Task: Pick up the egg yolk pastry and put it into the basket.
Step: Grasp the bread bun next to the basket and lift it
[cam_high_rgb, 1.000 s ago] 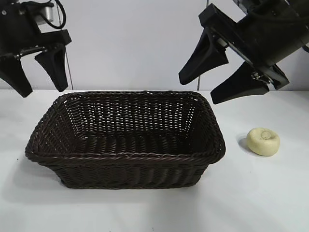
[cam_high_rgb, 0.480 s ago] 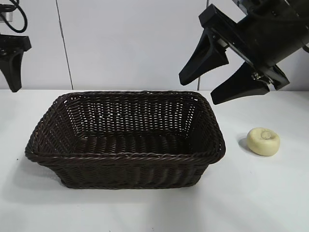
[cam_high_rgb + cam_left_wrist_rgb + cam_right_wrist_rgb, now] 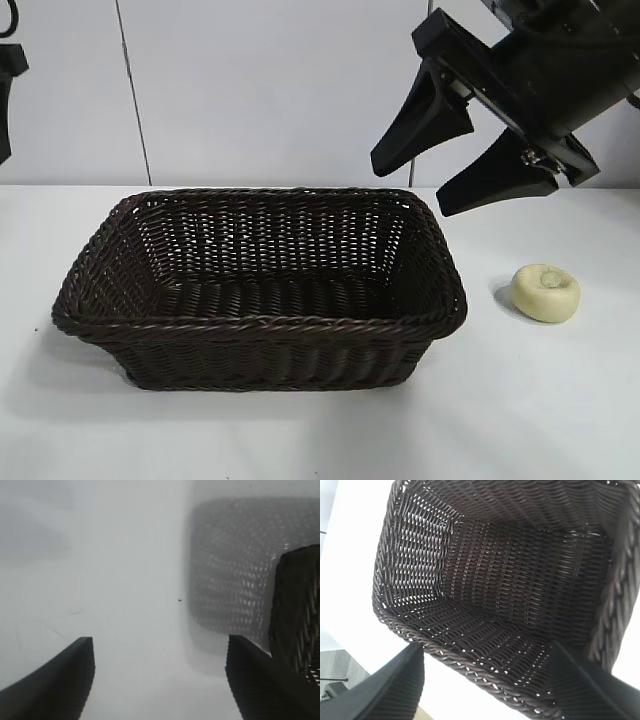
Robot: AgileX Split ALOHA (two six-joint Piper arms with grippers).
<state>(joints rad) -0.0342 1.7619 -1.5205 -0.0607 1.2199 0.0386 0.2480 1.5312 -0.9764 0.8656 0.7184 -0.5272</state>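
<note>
The egg yolk pastry [image 3: 545, 292], a small pale-yellow puck, lies on the white table to the right of the basket [image 3: 260, 325]. The basket is dark brown wicker and has nothing in it. My right gripper [image 3: 410, 188] hangs open and empty above the basket's right rear corner, up and to the left of the pastry. In the right wrist view its open jaws [image 3: 487, 650] frame the basket's wall [image 3: 410, 555]. Only a sliver of my left gripper [image 3: 4, 100] shows at the far left edge. In the left wrist view it [image 3: 159, 645] is open over bare table beside the basket [image 3: 297, 610]. Only the right wrist view shows the pastry, a bit of it at the bottom edge.
The white table [image 3: 320, 430] extends in front of the basket and around the pastry. A pale wall stands behind the table.
My left gripper has drawn away to the left, from above the basket's left rear corner to the view's edge. The right gripper, basket and pastry have stayed put.
</note>
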